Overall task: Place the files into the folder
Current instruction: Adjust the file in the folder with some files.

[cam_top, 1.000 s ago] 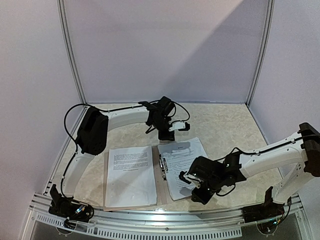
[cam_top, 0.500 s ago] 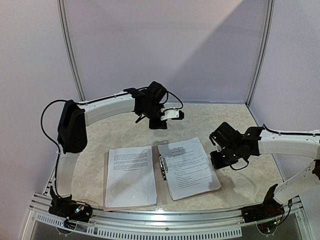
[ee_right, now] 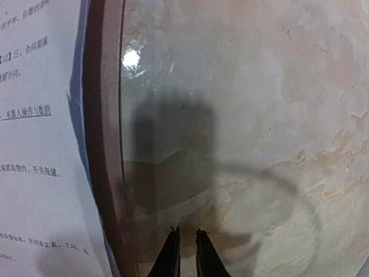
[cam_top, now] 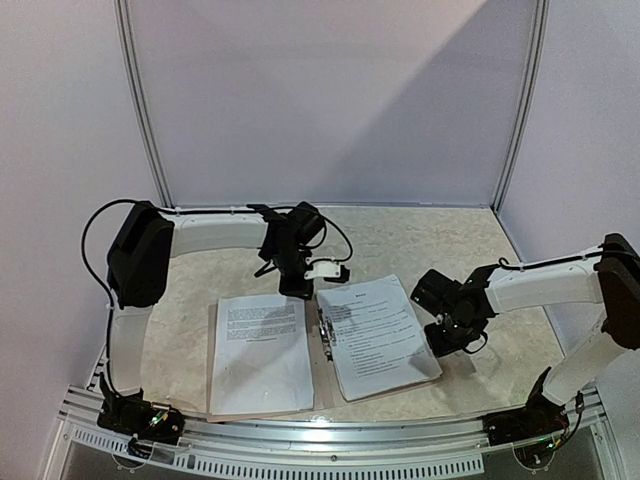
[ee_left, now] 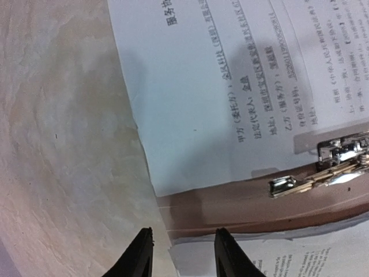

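Note:
The tan folder (cam_top: 319, 385) lies open near the table's front edge, its metal clip (cam_top: 325, 332) on the spine. One of the files (cam_top: 258, 352) lies on the left leaf and another (cam_top: 377, 335) on the right leaf. My left gripper (cam_top: 335, 272) hovers at the folder's far edge by the spine. It is open with nothing between its fingers (ee_left: 183, 255), above the folder (ee_left: 230, 202), with the sheet (ee_left: 219, 86) and clip (ee_left: 323, 167) ahead. My right gripper (cam_top: 447, 338) is just right of the right leaf. It (ee_right: 186, 254) is slightly open and empty over bare table beside the folder's edge (ee_right: 104, 115).
The marbled tabletop (cam_top: 440, 245) is walled by white panels at the back and both sides. A metal rail (cam_top: 330, 440) runs along the near edge between the two arm bases.
My right gripper has left the near part of the right sheet and moved to the table beside the folder. My left gripper came down towards the folder's far edge.

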Controlling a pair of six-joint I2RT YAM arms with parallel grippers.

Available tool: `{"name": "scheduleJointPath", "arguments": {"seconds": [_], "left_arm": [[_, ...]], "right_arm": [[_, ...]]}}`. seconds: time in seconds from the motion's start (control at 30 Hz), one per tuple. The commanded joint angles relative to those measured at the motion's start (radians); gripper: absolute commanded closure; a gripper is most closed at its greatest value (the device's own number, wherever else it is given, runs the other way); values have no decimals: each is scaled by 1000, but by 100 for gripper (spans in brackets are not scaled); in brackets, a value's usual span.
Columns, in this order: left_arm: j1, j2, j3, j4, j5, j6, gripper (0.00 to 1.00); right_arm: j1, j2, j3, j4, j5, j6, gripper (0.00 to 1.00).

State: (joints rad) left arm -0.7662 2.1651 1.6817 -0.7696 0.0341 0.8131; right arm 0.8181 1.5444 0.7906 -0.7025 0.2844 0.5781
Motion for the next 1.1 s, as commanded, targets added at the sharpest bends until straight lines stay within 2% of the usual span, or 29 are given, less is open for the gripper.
{"name": "scheduleJointPath", "arguments": {"seconds": [0.0,0.13,0.33,0.6,0.97,1.07], "left_arm": [[-14,36,-7,72,1,-19,61],[-20,75,2,81,26,-13,62],[-31,111,40,70,35,-10,62],[-50,94,43,46,90,-3,62],[-50,58,52,13,59,-18,62],[-50,51,60,-12,90,-23,62]], "right_arm": [[3,-28,-26,44,-24,-3,89],[4,-49,-44,84,-77,-18,89],[3,-30,-40,49,-50,-20,90],[4,-25,-40,61,-39,-36,90],[4,4,-37,89,-63,-47,90],[4,1,-31,91,-62,-44,90]]}}
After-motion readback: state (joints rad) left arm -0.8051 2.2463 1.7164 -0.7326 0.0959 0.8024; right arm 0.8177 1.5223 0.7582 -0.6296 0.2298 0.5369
